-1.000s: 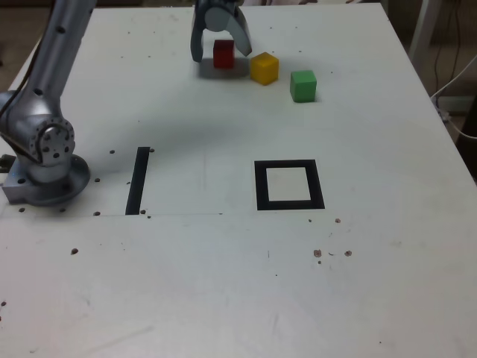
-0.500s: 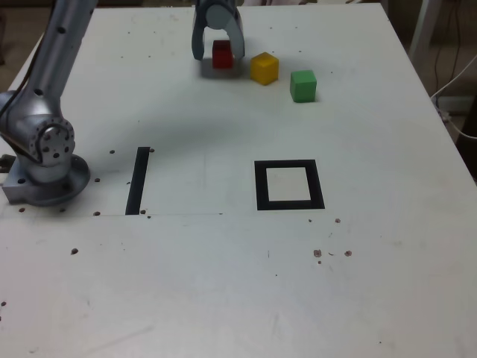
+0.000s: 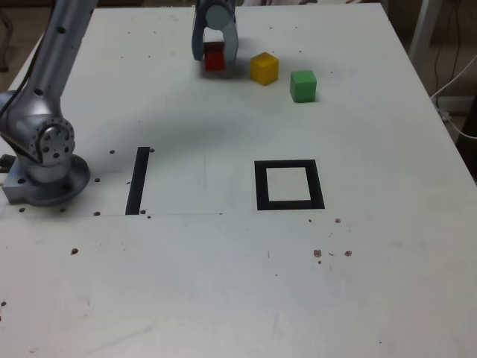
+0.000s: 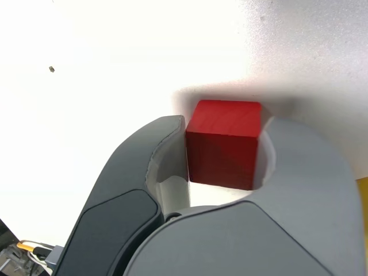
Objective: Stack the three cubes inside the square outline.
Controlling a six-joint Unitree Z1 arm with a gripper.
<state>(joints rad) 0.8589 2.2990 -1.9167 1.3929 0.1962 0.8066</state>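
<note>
At the far side of the table the red cube (image 3: 214,57) sits between the two fingers of my gripper (image 3: 215,54), which has shut on it. The wrist view shows the red cube (image 4: 223,141) pressed by a finger on each side, with my gripper (image 4: 224,144) resting low over the white surface. To the exterior view's right of it stand the yellow cube (image 3: 264,68) and then the green cube (image 3: 302,85), both free. The square outline (image 3: 288,184), black with a white centre, lies nearer the camera with nothing in it.
A straight black strip (image 3: 138,180) lies at the exterior view's left of the outline. The arm's base (image 3: 43,160) stands at the table's left edge. Cables and a white frame (image 3: 447,67) hang beyond the table's right edge.
The fingers have drawn together from wide open until they touch the red cube's sides. The cube has shifted slightly toward the exterior view's left.
</note>
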